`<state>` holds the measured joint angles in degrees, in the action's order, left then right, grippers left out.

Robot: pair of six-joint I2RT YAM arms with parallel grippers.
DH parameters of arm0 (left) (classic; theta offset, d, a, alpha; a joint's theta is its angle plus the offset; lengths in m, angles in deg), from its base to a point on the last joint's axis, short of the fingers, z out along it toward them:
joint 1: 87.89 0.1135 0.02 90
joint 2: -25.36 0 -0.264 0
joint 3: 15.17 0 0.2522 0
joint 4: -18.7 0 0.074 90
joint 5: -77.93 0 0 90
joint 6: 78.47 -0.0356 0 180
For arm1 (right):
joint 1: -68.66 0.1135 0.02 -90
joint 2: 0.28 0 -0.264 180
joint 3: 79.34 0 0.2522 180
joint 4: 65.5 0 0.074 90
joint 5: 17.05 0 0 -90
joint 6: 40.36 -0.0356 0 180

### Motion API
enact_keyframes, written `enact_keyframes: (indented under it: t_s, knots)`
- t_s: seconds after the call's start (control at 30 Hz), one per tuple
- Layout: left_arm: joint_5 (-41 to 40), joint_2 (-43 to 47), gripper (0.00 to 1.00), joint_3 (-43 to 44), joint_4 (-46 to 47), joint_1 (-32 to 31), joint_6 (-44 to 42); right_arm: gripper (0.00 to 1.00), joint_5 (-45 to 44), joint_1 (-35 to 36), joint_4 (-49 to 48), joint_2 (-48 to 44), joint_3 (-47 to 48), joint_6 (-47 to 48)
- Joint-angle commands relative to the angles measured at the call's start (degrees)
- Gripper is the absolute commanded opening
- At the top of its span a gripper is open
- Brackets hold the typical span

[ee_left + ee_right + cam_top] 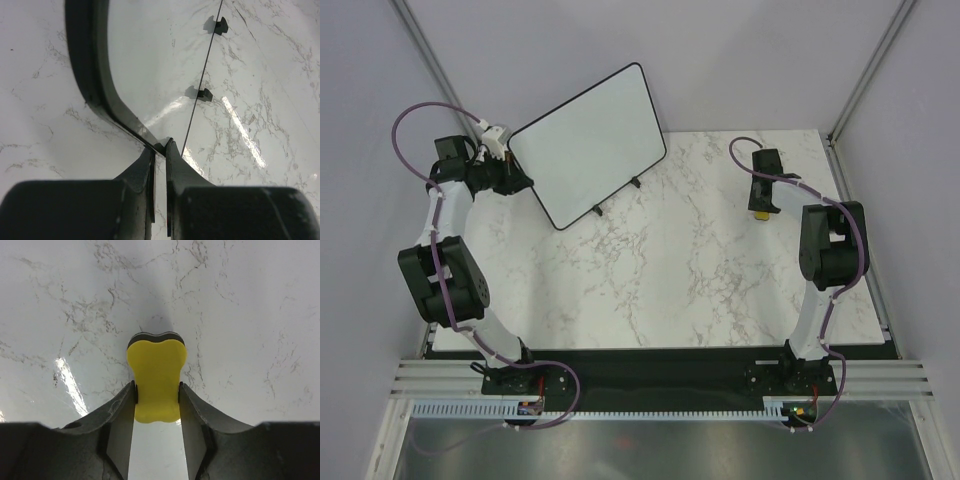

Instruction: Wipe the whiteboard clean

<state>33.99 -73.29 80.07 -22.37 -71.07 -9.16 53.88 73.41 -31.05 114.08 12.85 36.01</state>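
The whiteboard (592, 142) stands tilted on two small black feet at the back left of the marble table; its white face shows no marks. My left gripper (517, 182) is shut on the board's left rim; the left wrist view shows both fingertips pinching the thin black edge (159, 146) of the whiteboard (150, 60). My right gripper (761, 207) is at the back right, opening around a yellow eraser (156, 377) with a dark felt underside, just above the table. The eraser shows as a small yellow spot in the top view (760, 214).
The marble tabletop (700, 260) runs from the board to the right arm. Grey walls and aluminium posts (865, 75) close in the back and sides. The arm bases and a cable tray (650, 405) sit along the near edge.
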Motion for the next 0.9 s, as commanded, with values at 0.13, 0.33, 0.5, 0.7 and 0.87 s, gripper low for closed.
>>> enact_keyframes:
  t_s: [0.13,0.33,0.5,0.7,0.87]
  knots:
    - [-3.8,-0.6,0.03,1.8,3.1,1.0,-5.6,0.66,2.6,-0.2,1.0,-0.6,-0.1,-0.3]
    - [-1.9,-1.3,0.27,1.8,3.9,1.1,-5.2,0.73,4.2,-0.3,0.8,-0.8,-0.3,-0.3]
    - [-2.5,-1.6,0.34,2.0,4.6,1.0,-4.7,0.74,4.3,-0.2,0.6,-1.1,-0.6,-0.5]
    - [-2.5,-0.7,0.39,1.1,5.4,1.0,-5.2,0.73,4.2,-0.2,-0.2,-1.5,-1.5,-0.7]
    - [-2.6,0.3,0.47,0.1,5.9,1.0,-5.7,0.73,4.0,-0.2,-0.7,-2.3,-2.1,-1.0]
